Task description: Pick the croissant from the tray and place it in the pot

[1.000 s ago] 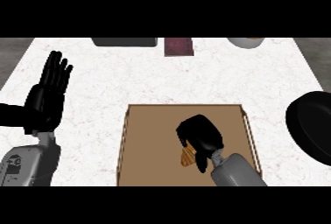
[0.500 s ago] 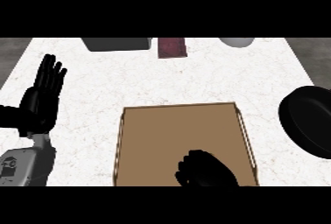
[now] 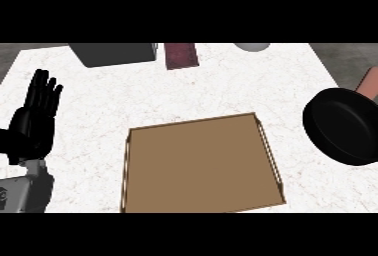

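Note:
The brown tray (image 3: 201,165) lies in the lower middle of the counter and its floor is bare. No croissant shows anywhere in the head view. The black pot (image 3: 345,126) sits at the right edge, its dark inside facing up. My left hand (image 3: 31,122) rests at the left edge with straight fingers pointing up, holding nothing. My right hand and its forearm are out of the view.
A grey box (image 3: 114,53) stands at the back left, a dark red block (image 3: 181,55) beside it and a grey round object (image 3: 252,46) further right. A reddish object (image 3: 367,84) peeks out behind the pot.
My right hand, curled over the croissant on the tray a second ago, slid toward the lower edge and has left the view; the croissant is gone from sight with it. The view shifted slightly.

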{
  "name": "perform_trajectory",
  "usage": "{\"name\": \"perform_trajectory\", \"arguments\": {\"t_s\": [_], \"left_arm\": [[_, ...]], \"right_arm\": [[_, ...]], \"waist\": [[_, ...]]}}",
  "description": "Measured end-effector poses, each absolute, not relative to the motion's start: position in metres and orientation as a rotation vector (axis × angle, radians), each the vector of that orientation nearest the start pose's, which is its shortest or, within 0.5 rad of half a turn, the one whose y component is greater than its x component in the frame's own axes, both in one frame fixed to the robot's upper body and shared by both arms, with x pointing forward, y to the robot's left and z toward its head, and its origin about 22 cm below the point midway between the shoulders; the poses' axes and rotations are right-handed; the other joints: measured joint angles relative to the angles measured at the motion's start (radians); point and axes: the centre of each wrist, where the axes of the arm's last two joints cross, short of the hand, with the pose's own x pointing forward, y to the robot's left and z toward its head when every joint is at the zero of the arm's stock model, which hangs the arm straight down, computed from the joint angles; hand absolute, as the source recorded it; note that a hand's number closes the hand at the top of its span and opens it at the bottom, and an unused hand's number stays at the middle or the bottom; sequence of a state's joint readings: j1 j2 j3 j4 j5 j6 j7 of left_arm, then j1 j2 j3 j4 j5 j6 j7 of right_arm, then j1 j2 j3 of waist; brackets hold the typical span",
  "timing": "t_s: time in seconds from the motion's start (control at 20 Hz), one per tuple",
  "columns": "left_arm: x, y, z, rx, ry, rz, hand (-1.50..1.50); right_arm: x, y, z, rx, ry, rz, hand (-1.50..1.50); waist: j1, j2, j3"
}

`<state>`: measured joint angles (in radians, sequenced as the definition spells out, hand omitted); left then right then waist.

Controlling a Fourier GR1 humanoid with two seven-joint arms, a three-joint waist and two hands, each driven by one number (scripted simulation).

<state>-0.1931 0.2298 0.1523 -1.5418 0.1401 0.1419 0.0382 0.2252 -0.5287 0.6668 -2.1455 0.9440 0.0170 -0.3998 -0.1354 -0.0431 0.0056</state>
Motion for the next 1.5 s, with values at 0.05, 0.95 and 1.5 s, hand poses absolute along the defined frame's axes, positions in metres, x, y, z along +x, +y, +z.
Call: {"name": "perform_trajectory", "arguments": {"t_s": [0.05,0.95,1.5], "left_arm": [[0.284,0.299,0.063,0.226,-1.710,0.138,0.00],[0.285,0.293,0.077,0.171,-1.761,0.100,0.00],[0.303,0.265,0.083,0.086,-1.769,0.042,0.00]], "right_arm": [[0.126,-0.192,0.082,0.247,2.903,-2.168,1.50],[0.151,-0.368,0.142,0.927,3.152,-1.831,1.50],[0.180,-0.525,0.173,1.170,3.308,-1.702,1.50]], "waist": [[-0.004,0.003,0.000],[0.072,0.039,0.001],[0.159,0.054,-0.001]]}}
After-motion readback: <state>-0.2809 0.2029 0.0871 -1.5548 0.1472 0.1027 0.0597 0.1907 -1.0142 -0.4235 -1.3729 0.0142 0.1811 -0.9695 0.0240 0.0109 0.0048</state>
